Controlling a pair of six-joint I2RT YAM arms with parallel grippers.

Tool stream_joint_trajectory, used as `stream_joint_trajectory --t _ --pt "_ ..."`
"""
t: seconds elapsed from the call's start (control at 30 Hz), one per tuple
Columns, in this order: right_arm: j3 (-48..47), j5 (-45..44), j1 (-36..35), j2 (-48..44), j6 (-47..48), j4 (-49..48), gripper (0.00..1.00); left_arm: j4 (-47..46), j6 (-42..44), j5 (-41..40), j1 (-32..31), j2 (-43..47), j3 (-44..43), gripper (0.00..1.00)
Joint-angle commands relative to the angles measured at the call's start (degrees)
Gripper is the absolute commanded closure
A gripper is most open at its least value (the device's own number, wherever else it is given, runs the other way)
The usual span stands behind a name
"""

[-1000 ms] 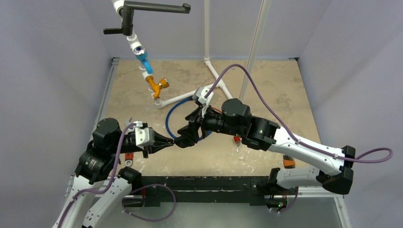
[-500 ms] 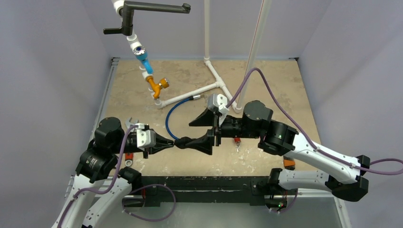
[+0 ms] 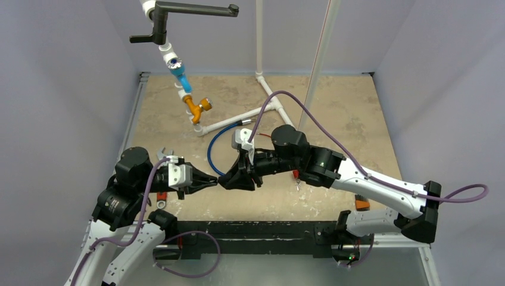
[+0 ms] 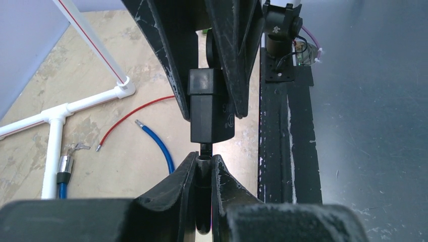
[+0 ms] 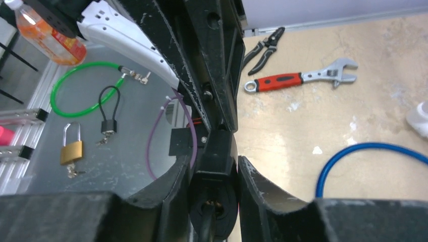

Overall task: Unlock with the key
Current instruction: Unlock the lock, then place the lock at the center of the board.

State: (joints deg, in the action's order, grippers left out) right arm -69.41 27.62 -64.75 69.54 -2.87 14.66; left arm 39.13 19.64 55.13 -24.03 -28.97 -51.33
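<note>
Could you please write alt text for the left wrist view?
The left gripper, at the bottom, pinches a key whose tip meets a black lock held from above by the right gripper. Behind lie a blue cable, a red wire and white pipes.

Right end effector (image 5: 213, 162) pinching black lock (image 5: 214, 179) between both fingers (image 5: 171, 186). Left end effector (image 5: 216, 118) pointing in from above, tips meeting lock top. Wrench (image 5: 298, 78) and pliers (image 5: 263, 46) lying on desk (image 5: 303, 131) beyond; blue cable (image 5: 353, 150) curving at right. Brass padlock (image 5: 71, 150), green cable (image 5: 75, 98) resting at left.
</note>
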Motion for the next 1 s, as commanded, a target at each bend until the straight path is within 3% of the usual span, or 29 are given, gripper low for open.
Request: stream_joint_trajectory --t 0.0,0.03,0.13,0.2,0.33,0.37,0.4,0.43,0.57,0.77,0.97 --pt "-2.39 0.40 0.33 0.07 0.66 -1.07 0.90 -3.87 0.49 2.01 -0.05 0.16 -2.31 1.00" --pt "-2.08 -0.31 0.33 0.07 0.29 -1.11 1.00 -3.77 0.55 1.81 -0.05 0.08 -2.02 1.00" --pt "0.72 -1.34 0.32 -0.78 -2.08 -3.34 1.00 -2.74 1.34 0.15 -0.05 -0.35 -0.93 0.95" --pt "3.58 -1.10 0.33 -1.29 -5.14 -5.31 1.00 -1.26 2.79 -1.11 -0.05 -0.83 0.07 0.73" --pt "9.87 -2.14 0.37 -1.16 -7.69 -7.41 1.00 2.76 7.62 -4.55 -0.05 -2.07 3.71 0.41" --pt "12.01 -2.13 0.39 -1.09 -8.66 -8.96 1.00 3.76 8.44 -5.32 -0.05 -2.63 4.72 0.25" --pt "13.83 -2.13 0.44 -0.88 -9.51 -10.27 1.00 5.01 9.70 -6.06 -0.05 -3.38 5.31 0.15" --pt "15.75 -2.22 0.52 -0.63 -10.24 -11.54 1.00 6.02 11.01 -6.68 -0.05 -3.98 5.83 0.10" --pt "22.27 -2.85 2.00 0.79 -13.04 -18.12 1.00 7.10 13.21 -9.76 0.03 -5.25 7.17 0.02" --pt "28.06 -1.24 5.78 6.69 -15.06 -24.51 1.00 9.34 12.06 -11.99 0.04 -7.92 6.20 0.00" --pt "32.92 0.62 11.30 12.16 -15.97 -31.45 1.00 20.55 15.78 -14.75 0.04 -12.82 2.14 0.00"
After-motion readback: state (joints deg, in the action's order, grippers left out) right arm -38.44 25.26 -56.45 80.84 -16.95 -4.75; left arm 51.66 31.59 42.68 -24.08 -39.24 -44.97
